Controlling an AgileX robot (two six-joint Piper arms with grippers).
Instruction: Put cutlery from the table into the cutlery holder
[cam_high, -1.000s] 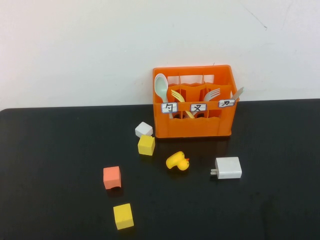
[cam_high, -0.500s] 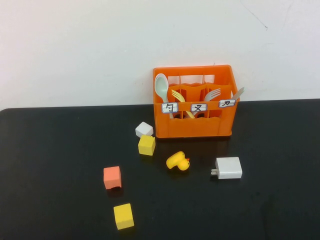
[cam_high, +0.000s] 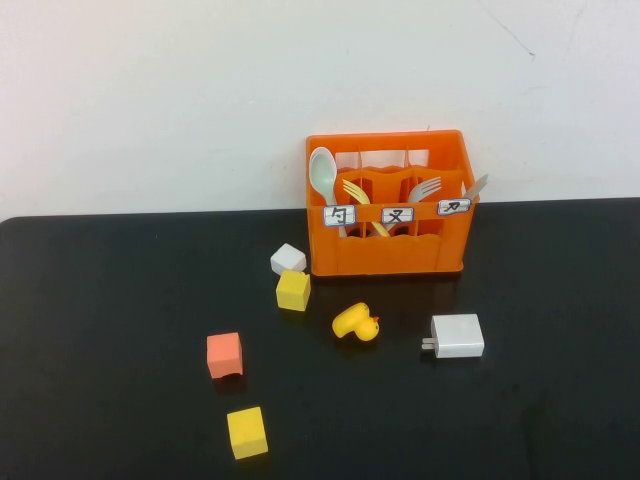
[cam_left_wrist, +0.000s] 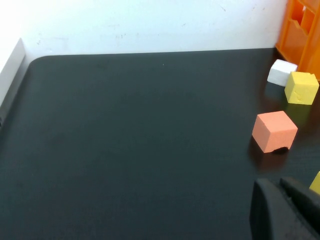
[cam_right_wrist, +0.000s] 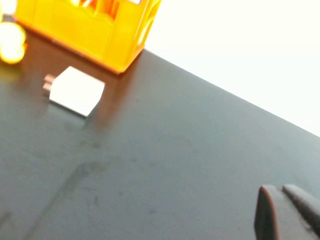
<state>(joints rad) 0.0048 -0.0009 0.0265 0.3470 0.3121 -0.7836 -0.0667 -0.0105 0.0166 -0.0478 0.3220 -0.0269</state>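
勺叉刀 (left tool (cam_left_wrist: 286, 212), right tool (cam_right_wrist: 289, 215) low)

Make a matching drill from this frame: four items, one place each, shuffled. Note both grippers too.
Items:
1. mint spoon
2. grey fork
3. white charger
4. orange block

Places:
A. on the table, right of the rubber duck
B. left compartment of the crate
C. on the table, between two yellow blocks
D. crate compartment right of the yellow fork

Pairs: 1-B, 2-D, 3-A, 4-C

The left gripper and right gripper each show only at their own wrist view's edge, above the table, holding nothing.
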